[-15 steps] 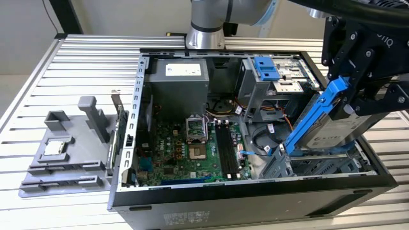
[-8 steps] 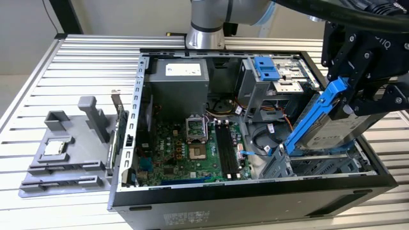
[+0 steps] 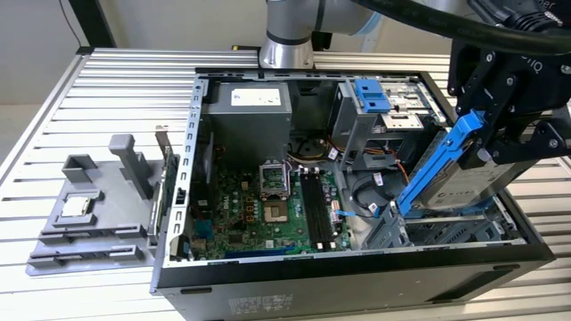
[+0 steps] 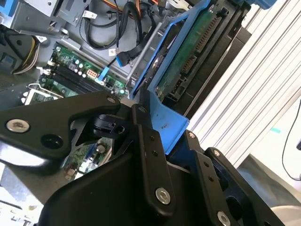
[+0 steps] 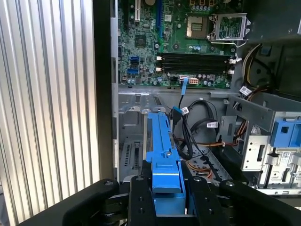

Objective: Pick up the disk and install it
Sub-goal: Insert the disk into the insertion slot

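So the hand [image 3: 489, 137] was clamped on the disk [image 3: 459, 187] by its blue rail bracket. It carried the disk tilted, with the lower end just inside the open PC case [image 3: 357, 274], over the drive bay [image 3: 446, 233] at the exterior view's right. Imo the trick here was squaring that tilt to the bay's guides before any push, and keeping the rail off the loose cables [image 3: 370, 194] just beside the bay. The bracket looked plastic, so gentle pressure was the way, no forcing.

Disk [image 3: 459, 190] bottom edge, perhaps behind cage wall [image 3: 430, 227]
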### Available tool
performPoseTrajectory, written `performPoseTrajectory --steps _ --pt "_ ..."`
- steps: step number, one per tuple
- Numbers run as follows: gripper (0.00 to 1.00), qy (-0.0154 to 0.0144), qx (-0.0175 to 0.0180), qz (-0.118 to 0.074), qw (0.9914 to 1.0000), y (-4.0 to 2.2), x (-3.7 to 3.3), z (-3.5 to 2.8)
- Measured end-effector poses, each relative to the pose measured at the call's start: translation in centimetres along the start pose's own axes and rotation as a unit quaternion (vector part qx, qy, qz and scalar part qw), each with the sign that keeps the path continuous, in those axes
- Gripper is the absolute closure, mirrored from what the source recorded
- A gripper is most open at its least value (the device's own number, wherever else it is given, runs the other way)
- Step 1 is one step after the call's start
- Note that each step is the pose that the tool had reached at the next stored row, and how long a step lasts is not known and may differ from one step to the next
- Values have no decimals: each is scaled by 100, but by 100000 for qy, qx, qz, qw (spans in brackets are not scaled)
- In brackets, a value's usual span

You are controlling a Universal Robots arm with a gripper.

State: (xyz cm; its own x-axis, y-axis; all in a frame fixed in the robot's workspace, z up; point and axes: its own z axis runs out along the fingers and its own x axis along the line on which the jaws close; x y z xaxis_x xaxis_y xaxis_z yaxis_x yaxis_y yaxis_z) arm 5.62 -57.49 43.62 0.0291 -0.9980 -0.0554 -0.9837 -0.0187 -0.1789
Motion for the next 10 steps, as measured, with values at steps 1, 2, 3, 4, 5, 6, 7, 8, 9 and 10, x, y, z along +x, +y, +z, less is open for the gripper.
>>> performPoseTrajectory --steps 1,2,3,4,5,6,7,8,9,10 --pt "100 3 2 -2 100000 1 0 6" --pt "100 9 6 -1 100000 2 1 12" --pt "100 4 10 -2 100000 3 1 20" --pt "100 -7 6 -2 100000 5 2 28" --pt "100 -6 1 -2 100000 6 2 36" --pt "100 -11 2 1 100000 8 3 45" --pt "100 15 -3 0 100000 9 3 51" --pt "100 32 -6 -1 100000 10 3 57" --pt "100 42 -7 9 100000 12 3 65" --pt "100 43 -5 19 100000 13 4 74"
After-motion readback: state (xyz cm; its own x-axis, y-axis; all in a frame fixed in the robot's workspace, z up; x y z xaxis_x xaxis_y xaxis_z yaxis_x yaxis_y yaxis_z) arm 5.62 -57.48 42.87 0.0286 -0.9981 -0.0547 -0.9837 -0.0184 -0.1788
